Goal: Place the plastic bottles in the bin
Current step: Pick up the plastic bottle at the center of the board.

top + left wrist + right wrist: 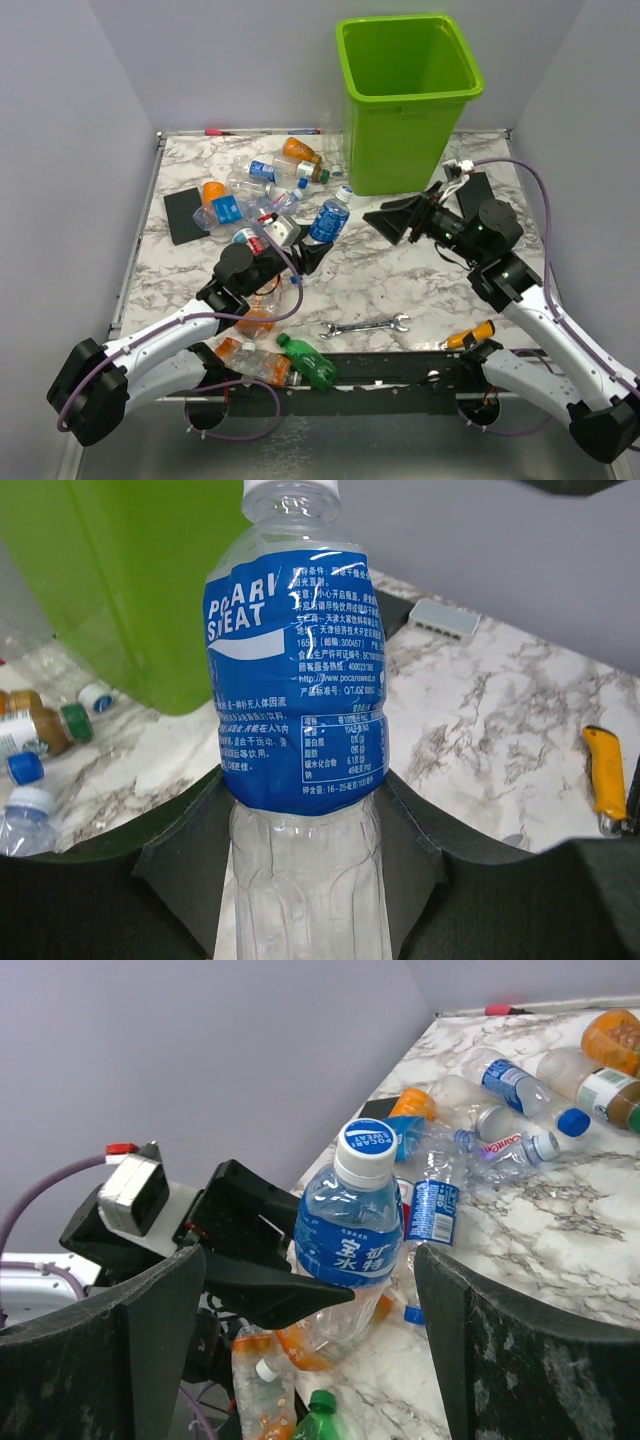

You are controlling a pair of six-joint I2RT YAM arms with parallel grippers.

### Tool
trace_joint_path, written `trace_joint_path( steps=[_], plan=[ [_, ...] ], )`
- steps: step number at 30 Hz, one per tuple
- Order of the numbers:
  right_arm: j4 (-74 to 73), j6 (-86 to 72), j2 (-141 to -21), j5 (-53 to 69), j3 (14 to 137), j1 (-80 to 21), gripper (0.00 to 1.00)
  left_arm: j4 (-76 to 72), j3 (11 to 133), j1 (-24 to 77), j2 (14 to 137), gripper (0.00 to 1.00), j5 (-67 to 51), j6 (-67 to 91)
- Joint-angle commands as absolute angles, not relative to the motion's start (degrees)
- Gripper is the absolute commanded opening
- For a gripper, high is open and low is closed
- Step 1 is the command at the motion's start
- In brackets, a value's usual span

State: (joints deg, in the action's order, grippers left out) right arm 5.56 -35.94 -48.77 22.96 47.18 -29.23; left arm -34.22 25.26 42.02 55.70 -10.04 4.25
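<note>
The left arm reaches from the near-left corner over the middle of the marbled white worktop, forearm angled inward and the left gripper pointing toward the far right. Its jaws are closed around the lower body of a clear plastic bottle with a blue label and white cap, which sticks out of them tilted, cap toward the tall lime-green plastic bin. In the left wrist view the black fingers press both sides of the clear part just beneath the label. The right arm comes from the near-right corner with its elbow bent and its wrist turned left, so the right gripper faces that bottle from the right. Its jaws stand wide apart and hold nothing. The tips are near the bottle but not touching it, and the right wrist view frames the cap between the two spread fingers. The bin stands upright at the far edge, right of centre, just beyond the right gripper. A heap of other plastic bottles, clear and orange, lies on the far left of the worktop beside a flat black square pad. A green bottle and orange ones lie at the near edge by the left arm. A silver wrench and an orange-handled screwdriver lie near the front, apart from both grippers.
</note>
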Motion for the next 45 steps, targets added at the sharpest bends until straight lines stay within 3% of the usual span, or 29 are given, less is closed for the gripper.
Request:
trace_joint_path(
  steps=[1,8,19,24,26,30,34,36,40,45],
  plan=[
    [9.56,-35.57,-54.00,14.34,50.63,-34.10,0.87,-41.83,25.75,42.33,53.84,0.36,-13.21,4.00],
    [14.49,-36.92,-60.59,10.41,53.47,-37.95,0.84,-41.84,24.58,43.44,52.54,0.35,-13.32,4.18],
    [16.34,-37.97,-65.21,9.05,55.19,-38.73,0.67,-41.84,24.52,45.49,54.11,0.35,-13.39,4.79],
    [14.24,-37.47,-66.64,10.06,56.24,-39.56,0.48,-41.81,24.50,45.86,54.14,0.36,-12.88,4.66],
    [13.77,-36.87,-66.68,10.32,56.25,-39.93,0.37,-41.77,24.52,45.87,54.01,0.43,-12.49,4.77],
    [10.81,-33.64,-66.33,10.92,57.16,-40.37,0.20,-40.18,24.88,45.96,53.81,0.77,-12.09,4.84],
    [5.93,-30.13,-66.42,12.45,59.61,-40.48,0.06,-38.58,25.69,46.05,54.55,0.85,-12.70,5.05],
    [4.38,-29.35,-66.57,13.45,60.94,-40.65,0.01,-38.29,26.15,46.13,55.50,0.85,-13.53,5.33],
    [3.14,-29.20,-67.37,15.42,62.85,-41.85,0.00,-37.93,26.92,46.23,57.49,0.81,-14.31,5.82],
    [1.72,-28.39,-69.21,16.85,65.75,-44.38,0.01,-37.62,27.16,46.45,58.36,0.50,-14.35,6.00]
  ],
)
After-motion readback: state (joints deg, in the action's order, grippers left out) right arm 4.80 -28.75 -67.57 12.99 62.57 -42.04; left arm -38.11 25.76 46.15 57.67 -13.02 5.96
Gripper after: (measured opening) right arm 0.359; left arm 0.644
